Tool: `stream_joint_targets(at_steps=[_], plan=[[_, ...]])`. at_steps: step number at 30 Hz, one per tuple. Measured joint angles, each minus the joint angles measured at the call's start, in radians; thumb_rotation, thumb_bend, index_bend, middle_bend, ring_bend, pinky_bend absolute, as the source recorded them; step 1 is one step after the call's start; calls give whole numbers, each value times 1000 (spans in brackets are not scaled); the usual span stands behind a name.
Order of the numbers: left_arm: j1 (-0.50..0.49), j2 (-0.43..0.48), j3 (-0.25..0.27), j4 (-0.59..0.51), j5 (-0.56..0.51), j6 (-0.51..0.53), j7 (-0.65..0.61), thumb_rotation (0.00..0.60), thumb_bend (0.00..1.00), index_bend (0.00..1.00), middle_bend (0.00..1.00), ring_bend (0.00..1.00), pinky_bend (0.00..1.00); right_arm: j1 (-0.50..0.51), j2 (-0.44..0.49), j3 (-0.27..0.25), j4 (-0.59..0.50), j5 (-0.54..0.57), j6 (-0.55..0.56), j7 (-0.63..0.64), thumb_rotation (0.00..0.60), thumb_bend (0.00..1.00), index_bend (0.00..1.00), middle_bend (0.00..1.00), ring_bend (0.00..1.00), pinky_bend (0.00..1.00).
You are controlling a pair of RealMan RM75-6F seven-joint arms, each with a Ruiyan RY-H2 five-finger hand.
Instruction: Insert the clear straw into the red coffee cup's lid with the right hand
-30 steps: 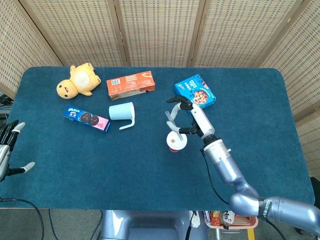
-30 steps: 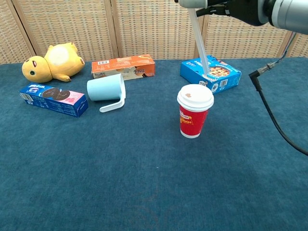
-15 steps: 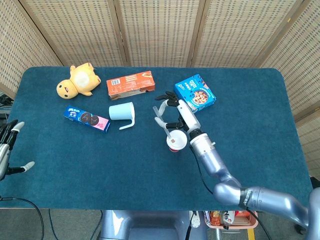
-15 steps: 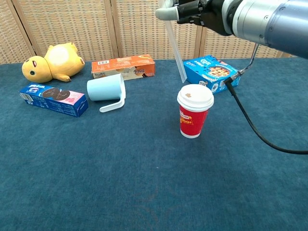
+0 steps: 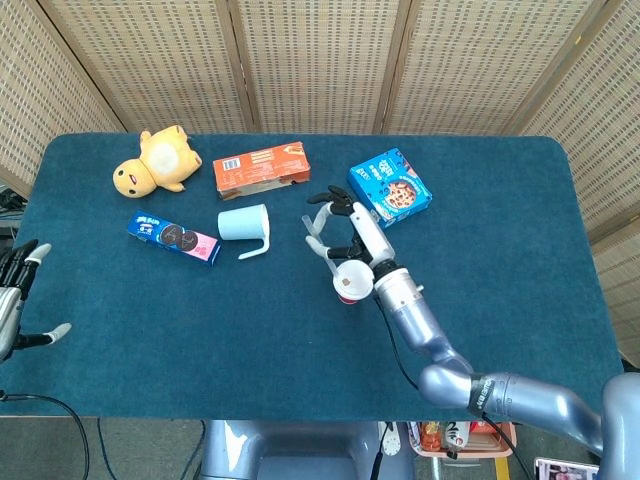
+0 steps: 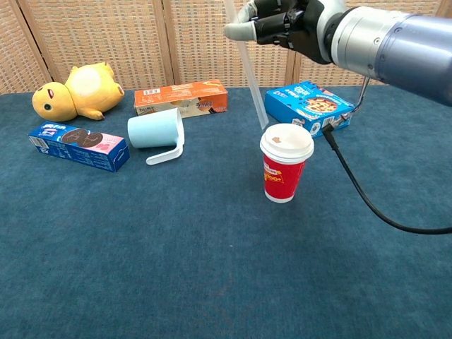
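The right robot hand (image 6: 282, 21) is in the aiming step: it grips the clear straw (image 6: 248, 78) near its upper part, fingers curled around it, high above the tabletop (image 6: 212, 268). The straw hangs down from the robot hand at a slant, and in the chest view its lower tip lies just left of and a little above the white lid (image 6: 286, 141) of the red coffee cup (image 6: 281, 176). The tip does not appear to be in the lid; whether it brushes the rim cannot be told. The cup stands upright below the robot hand and slightly to its right in the chest view; in the head view the right robot hand (image 5: 345, 235) sits just beyond the cup (image 5: 350, 283).

Judging from this, the insertion itself is not yet done. The next move calls for bringing the tip over the lid's opening, which seems to be the small dark mark on top, then straightening the straw toward vertical and pressing down. A slanted push could slide off the lid or tip the light cup.

The left robot hand (image 5: 18, 300) rests far off at the tabletop's edge, fingers spread, holding nothing.
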Motion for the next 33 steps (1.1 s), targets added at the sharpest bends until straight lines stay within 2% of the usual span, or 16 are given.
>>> stream_joint_targets(at_steps=[33], plan=[[8, 0, 9, -7, 5, 11, 5, 600, 97, 0, 0, 0, 0, -53, 0, -26, 25, -55, -19, 46, 600, 562, 686, 317, 92, 87]])
